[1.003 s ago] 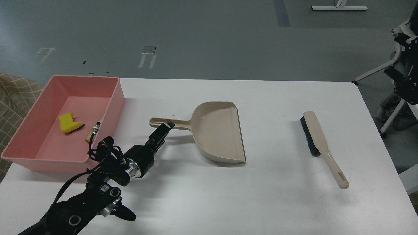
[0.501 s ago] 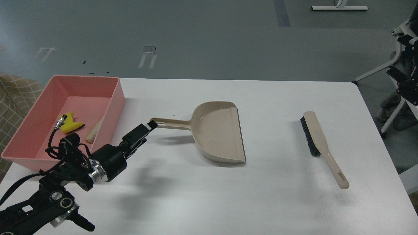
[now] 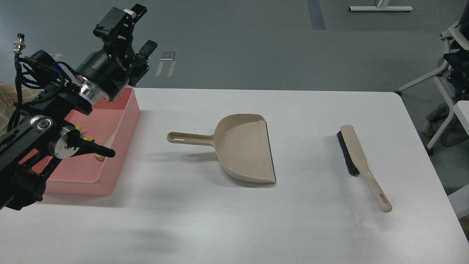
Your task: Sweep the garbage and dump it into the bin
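Note:
The salmon-pink bin (image 3: 126, 119) stands at the table's left edge, partly hidden by my left arm. Inside it only a sliver of the yellow sponge-like chunk (image 3: 88, 139) and part of the off-white stick (image 3: 111, 138) show behind the arm. My left gripper (image 3: 144, 28) is raised high above the bin's far right corner, open and empty, fingers spread. The beige dustpan (image 3: 245, 150) lies empty at the table's middle with its handle pointing left. My right gripper is partly in view at the right edge.
The beige brush (image 3: 357, 154) with black bristles lies on the right side of the white table (image 3: 293, 227). A chair base (image 3: 436, 80) stands off the right edge. A checked cloth (image 3: 7, 95) shows left of the bin.
My left gripper has drawn back from the dustpan handle and swung up and left, from table height to high above the bin. The dustpan and brush have not moved.

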`<control>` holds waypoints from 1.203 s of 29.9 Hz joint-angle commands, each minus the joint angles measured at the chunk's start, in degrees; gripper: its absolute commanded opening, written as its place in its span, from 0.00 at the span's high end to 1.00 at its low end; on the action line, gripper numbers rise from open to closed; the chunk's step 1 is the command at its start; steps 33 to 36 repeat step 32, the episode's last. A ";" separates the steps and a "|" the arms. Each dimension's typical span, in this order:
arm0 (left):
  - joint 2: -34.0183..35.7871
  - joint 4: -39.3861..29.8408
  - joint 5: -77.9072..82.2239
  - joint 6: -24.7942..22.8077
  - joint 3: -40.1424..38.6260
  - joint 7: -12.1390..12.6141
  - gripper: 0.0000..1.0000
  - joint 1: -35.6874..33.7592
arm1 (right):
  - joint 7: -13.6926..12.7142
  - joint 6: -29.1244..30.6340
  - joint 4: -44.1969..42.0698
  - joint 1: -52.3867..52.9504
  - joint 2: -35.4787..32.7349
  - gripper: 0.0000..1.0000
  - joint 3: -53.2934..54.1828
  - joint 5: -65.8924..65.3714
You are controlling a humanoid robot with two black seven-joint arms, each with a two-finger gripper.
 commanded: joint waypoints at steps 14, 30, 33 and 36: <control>-21.94 41.62 0.42 -13.22 8.52 -10.40 0.02 -17.02 | 24.45 6.30 -32.73 20.53 25.80 0.00 -17.07 -0.65; -27.14 49.72 -0.90 -20.71 8.70 -14.02 0.02 -17.11 | 25.30 10.79 -32.65 17.54 30.38 0.00 -12.86 -0.03; -27.14 49.72 -0.81 -20.19 8.88 -13.93 0.02 -17.11 | 25.30 10.79 -32.56 17.19 30.30 0.00 -12.68 0.06; -27.14 49.72 -0.81 -20.19 8.88 -13.93 0.02 -17.11 | 25.30 10.79 -32.56 17.19 30.30 0.00 -12.68 0.06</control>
